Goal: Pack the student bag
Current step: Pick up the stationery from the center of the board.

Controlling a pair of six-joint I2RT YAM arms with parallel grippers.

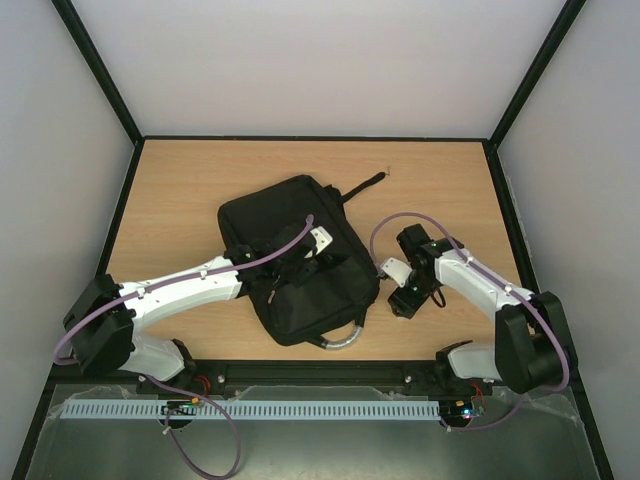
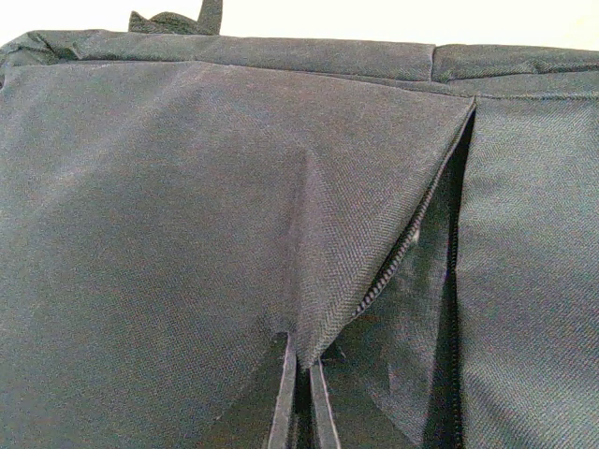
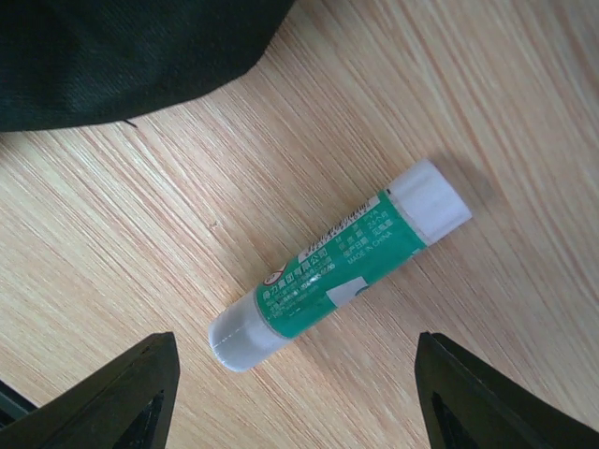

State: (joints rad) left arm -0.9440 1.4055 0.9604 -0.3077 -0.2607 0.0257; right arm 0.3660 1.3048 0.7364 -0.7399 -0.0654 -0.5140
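Note:
The student bag (image 1: 270, 215) lies flat in the middle of the table, black, with a grey-silver loop handle (image 1: 340, 340) at its near end. My left gripper (image 1: 290, 270) rests on top of it. In the left wrist view this gripper (image 2: 301, 351) is shut on the edge of a fabric flap (image 2: 374, 187) beside an unzipped zipper (image 2: 412, 234), holding the pocket agape. My right gripper (image 1: 405, 298) hovers just right of the bag. Its jaws (image 3: 294, 374) stand open above a green and white glue stick (image 3: 337, 267) lying on the wood, touching nothing.
A black strap (image 1: 365, 185) trails from the bag's far corner. A corner of the bag (image 3: 122, 56) lies close to the glue stick. Black frame rails and pale walls border the wooden table (image 1: 200, 180).

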